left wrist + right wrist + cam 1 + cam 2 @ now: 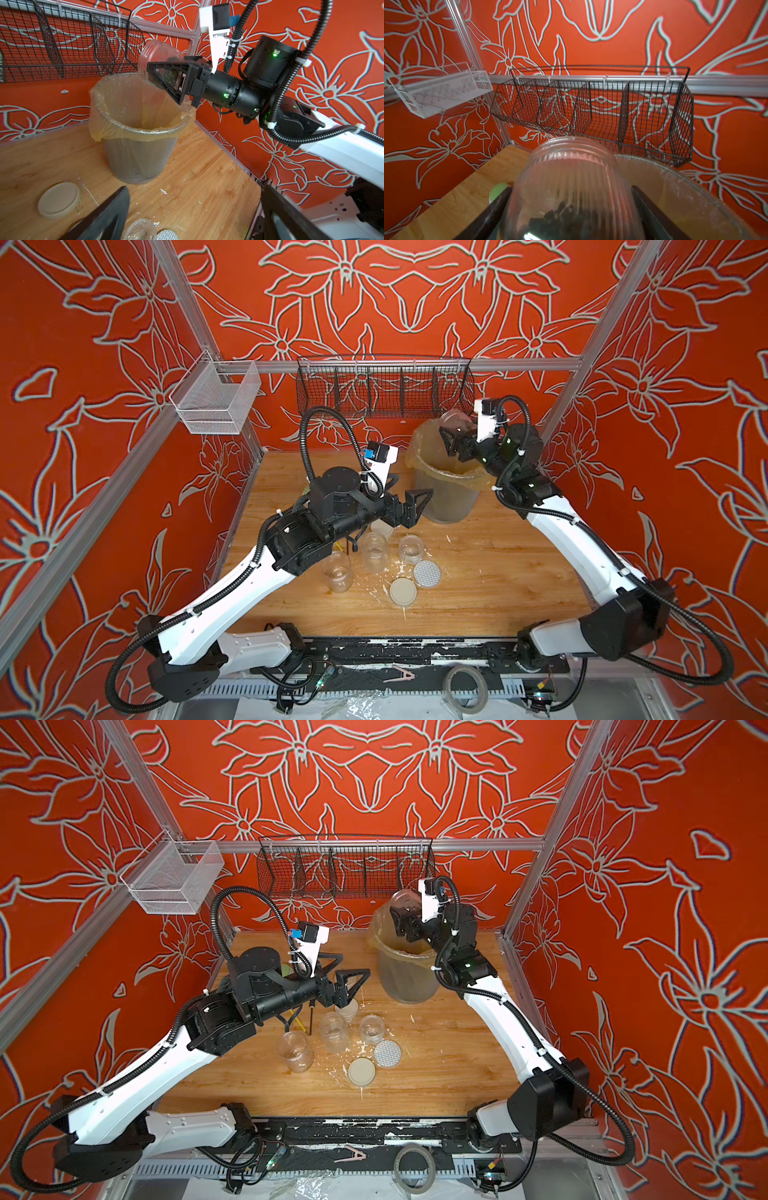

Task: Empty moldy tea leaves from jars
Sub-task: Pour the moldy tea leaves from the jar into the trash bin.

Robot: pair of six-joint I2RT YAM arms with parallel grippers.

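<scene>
right gripper point(158, 72) clamped on jar point(160, 52), above bin point(133, 128) at 1 o'clock on table point(498, 580) | leaves point(560, 218) sit at jar's base, mouth not yet down | left gripper point(344, 970) wide, empty | risk: mouth near bin's 12 o'clock rim, so tipping may spill leaves outside; glass may slip

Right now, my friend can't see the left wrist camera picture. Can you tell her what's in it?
The right gripper holds a clear glass jar tipped sideways above a grey mesh bin with a yellowish liner, its jaws shut on the jar and dark tea leaves inside. A cream lid lies on the wooden table nearby.
</scene>
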